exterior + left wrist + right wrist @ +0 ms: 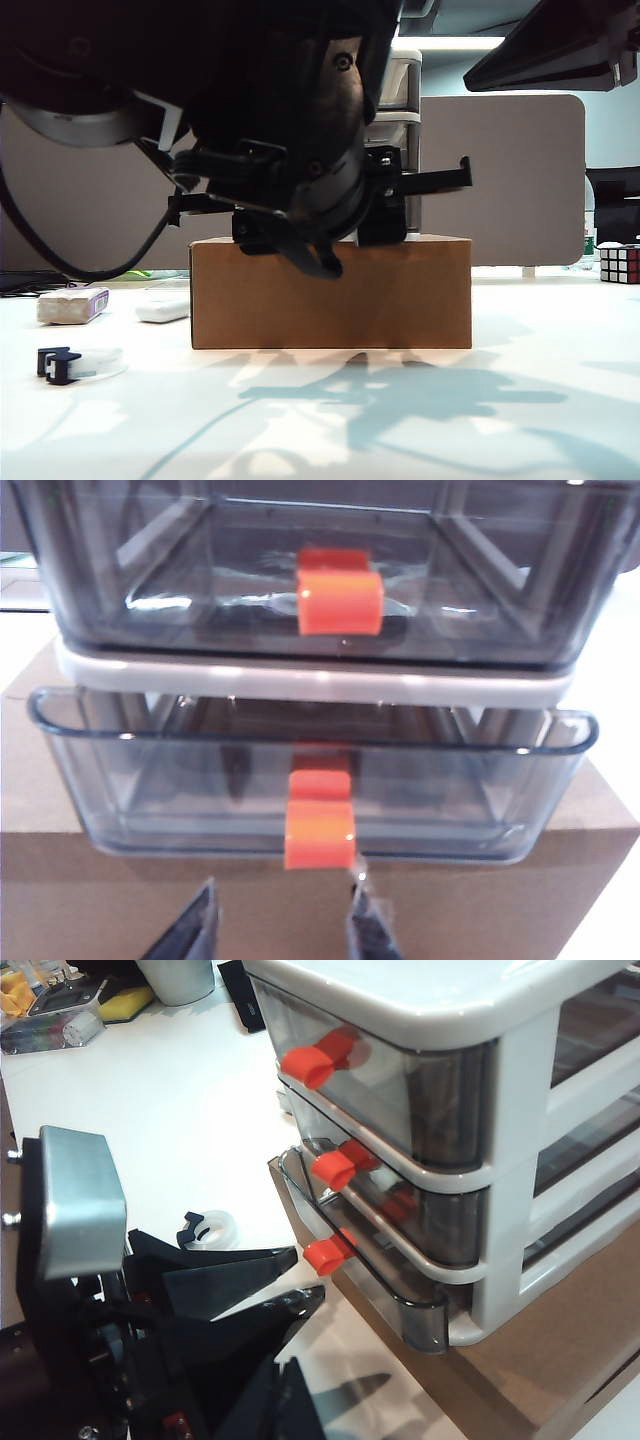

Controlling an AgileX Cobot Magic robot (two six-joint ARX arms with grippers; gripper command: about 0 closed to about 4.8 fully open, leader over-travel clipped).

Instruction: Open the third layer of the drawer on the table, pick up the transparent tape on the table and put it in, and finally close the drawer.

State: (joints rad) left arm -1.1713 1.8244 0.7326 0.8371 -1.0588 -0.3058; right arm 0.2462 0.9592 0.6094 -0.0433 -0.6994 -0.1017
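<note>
Two arms: my left gripper (283, 925), jaws parted and empty, hovers at six o'clock below the third layer of the drawer (310, 785), pulled ajar. Right gripper (290, 1310) idles, shut and empty. Only the exterior and right wrist views show the transparent tape (80, 364) on the table (520, 420).

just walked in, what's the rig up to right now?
The left gripper sits open just in front of the red tab of the third layer of the drawer, which is pulled out slightly. The transparent tape lies untouched on the table. The right gripper is shut.
</note>
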